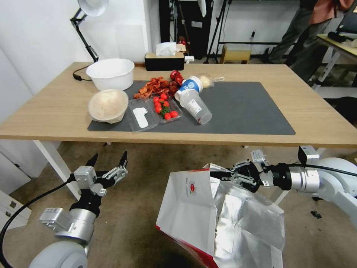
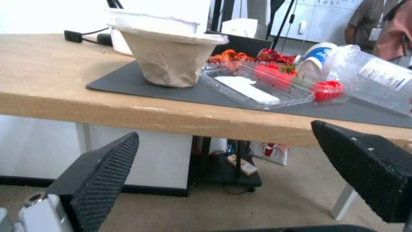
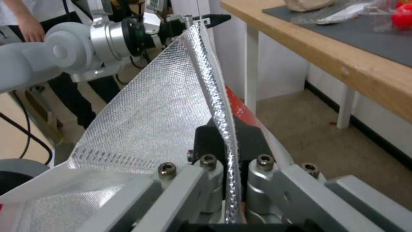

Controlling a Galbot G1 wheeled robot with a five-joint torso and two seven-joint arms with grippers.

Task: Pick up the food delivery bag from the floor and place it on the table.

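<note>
The food delivery bag (image 1: 189, 208) hangs tilted in front of the table's near edge, white face with a round red logo towards me, silver foil lining (image 1: 241, 219) open to the right. My right gripper (image 1: 222, 175) is shut on the bag's top rim; in the right wrist view the foil rim (image 3: 217, 96) runs between the shut fingers (image 3: 206, 141). To the left, my left gripper (image 1: 108, 160) stands open and apart from the bag, just below the table's edge. The table (image 1: 48, 111) has a light wood top and a dark grey mat (image 1: 241, 111). Stained beige floor (image 1: 141, 186) lies below.
The mat's left half holds a paper bowl (image 1: 108, 106), a white bowl (image 1: 111, 73), a clear tray of cherry tomatoes (image 1: 165, 108), red crayfish (image 1: 158, 86) and tipped plastic cups (image 1: 195, 106). A tissue box (image 1: 164, 60) stands at the back. A white table leg (image 1: 55, 163) is beside my left gripper.
</note>
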